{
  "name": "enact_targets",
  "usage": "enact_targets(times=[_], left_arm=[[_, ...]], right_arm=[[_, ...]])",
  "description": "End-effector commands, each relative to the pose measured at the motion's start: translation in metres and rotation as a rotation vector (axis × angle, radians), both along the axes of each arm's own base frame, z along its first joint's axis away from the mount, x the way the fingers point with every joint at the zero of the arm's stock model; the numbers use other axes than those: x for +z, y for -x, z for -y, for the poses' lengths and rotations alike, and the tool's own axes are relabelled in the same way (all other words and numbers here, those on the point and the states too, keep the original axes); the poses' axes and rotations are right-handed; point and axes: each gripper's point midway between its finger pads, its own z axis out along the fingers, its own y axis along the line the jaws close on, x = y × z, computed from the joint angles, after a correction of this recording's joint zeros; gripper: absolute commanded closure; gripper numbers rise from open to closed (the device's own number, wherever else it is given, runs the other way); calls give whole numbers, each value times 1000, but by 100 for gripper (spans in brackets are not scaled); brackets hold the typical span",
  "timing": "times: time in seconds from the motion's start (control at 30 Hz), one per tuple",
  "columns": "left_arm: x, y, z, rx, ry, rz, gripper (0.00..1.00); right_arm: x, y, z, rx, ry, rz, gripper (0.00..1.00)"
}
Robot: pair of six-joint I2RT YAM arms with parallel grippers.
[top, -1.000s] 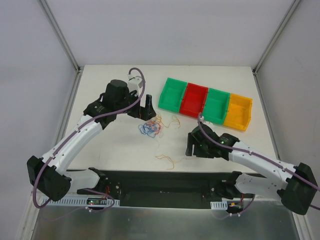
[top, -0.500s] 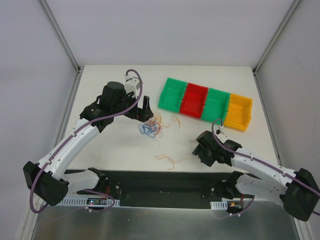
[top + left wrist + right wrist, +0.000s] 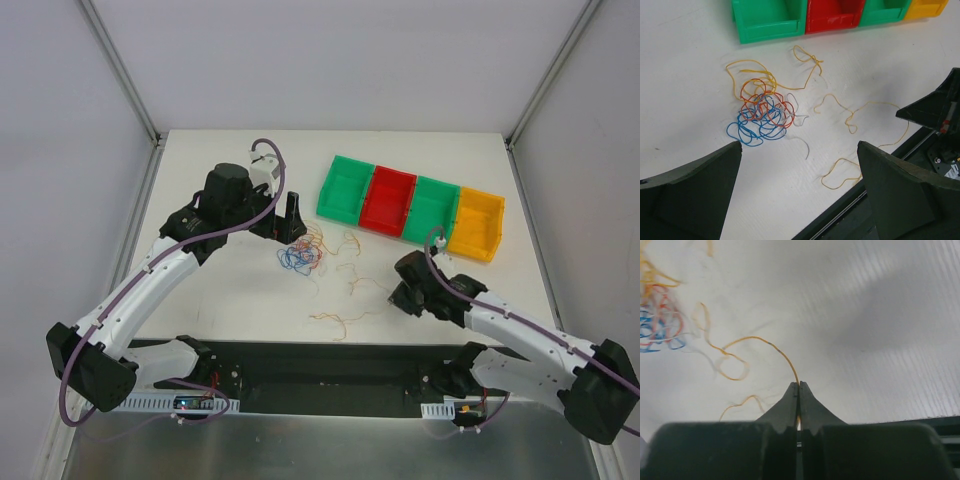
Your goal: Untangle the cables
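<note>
On the white bench, your left arm reaches in from the near left corner and your right arm from the near right, with the cables spread between them. Four bins stand touching in a row at the far side: green, red, green and yellow-orange.

A knot of blue, red and yellow-orange loops lies near the middle of the bench, in front of the first green bin. Your left hand hangs just behind and to the left of it, fingers spread wide and touching nothing. From its wrist camera the knot sits ahead of the gap, nearer the finger on the left of that view.

Your right hand is low over the bench, to the right of the knot and well apart from it. Its fingers are pressed together, pinching a yellow-orange strand partway along. That strand arcs up from the fingertips and runs in loose waves toward the knot. Whether it joins the knot, you cannot tell.

The rest of the held strand lies loose near the front edge of the bench, just left of the right hand.
</note>
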Motion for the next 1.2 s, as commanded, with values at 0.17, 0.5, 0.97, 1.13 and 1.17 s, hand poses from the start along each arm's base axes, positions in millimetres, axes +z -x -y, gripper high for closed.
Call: enact_targets(times=[0.17,0.5,0.97,1.13,1.17], left_arm=[[11,-1,-7,15,4,53,1],[9,1,-3,3,24,48,1],[2,10,19,-79,82,-6,1],[-15,1,20,-72,47,-33,1],[-18,1,23,-81,48,-47,2]], right_arm=[[172,-65,57,220,322,527,99],[305,-123,158,-118,558,739,100],[331,-189,229,-464,597,905,99],[305,-212,242,-443,589,935,99],[294,-219,245,-425,597,936,99]])
